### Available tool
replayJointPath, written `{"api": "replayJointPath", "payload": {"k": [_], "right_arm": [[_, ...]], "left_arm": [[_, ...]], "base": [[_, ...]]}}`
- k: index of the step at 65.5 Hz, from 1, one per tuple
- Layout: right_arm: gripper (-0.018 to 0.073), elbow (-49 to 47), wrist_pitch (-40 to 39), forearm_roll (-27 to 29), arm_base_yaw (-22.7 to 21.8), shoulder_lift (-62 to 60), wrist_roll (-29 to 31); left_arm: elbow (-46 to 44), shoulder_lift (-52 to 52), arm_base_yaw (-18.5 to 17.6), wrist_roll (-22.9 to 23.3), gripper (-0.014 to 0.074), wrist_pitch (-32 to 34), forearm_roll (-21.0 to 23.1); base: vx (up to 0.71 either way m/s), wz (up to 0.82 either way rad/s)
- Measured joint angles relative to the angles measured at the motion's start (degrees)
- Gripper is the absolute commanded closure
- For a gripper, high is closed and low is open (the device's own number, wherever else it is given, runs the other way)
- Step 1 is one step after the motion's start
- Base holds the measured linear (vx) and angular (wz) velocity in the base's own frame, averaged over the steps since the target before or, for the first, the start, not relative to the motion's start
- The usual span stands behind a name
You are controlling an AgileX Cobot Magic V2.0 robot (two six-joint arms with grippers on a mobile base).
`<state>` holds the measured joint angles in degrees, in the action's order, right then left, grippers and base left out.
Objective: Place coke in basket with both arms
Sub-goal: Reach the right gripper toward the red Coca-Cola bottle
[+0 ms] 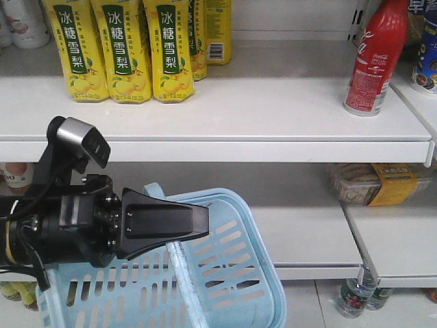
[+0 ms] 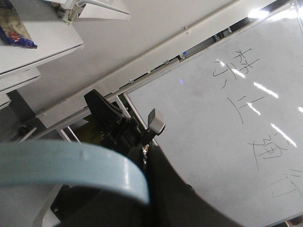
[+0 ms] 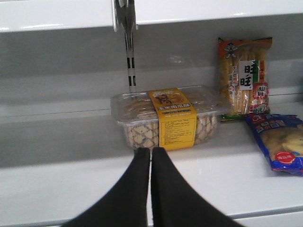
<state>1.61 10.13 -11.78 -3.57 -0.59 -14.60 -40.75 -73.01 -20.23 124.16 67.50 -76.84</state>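
Coke (image 1: 372, 61) stands upright at the right end of the upper shelf (image 1: 273, 116), well apart from the basket (image 1: 232, 273) lower down, whose raised handle (image 1: 181, 266) my left tool (image 1: 203, 220) is clamped on, while my right tool (image 3: 150, 151) is clenched on nothing, pointing at 1 clear snack box (image 3: 165, 118).

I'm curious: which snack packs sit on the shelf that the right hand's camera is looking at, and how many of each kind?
Clear tub with yellow label: 1
Orange and green bag: 1
Blue bag: 1
Total: 3
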Motion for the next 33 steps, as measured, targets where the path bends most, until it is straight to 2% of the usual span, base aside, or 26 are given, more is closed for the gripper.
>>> {"api": "replayJointPath", "payload": {"k": [33], "right_arm": [[0.0565,0.00,0.00,0.00,0.00,0.00,0.00]], "left_arm": [[0.00,0.00,0.00,0.00,0.0603,0.00,0.00]], "base": [[0.02,-0.02]]}}
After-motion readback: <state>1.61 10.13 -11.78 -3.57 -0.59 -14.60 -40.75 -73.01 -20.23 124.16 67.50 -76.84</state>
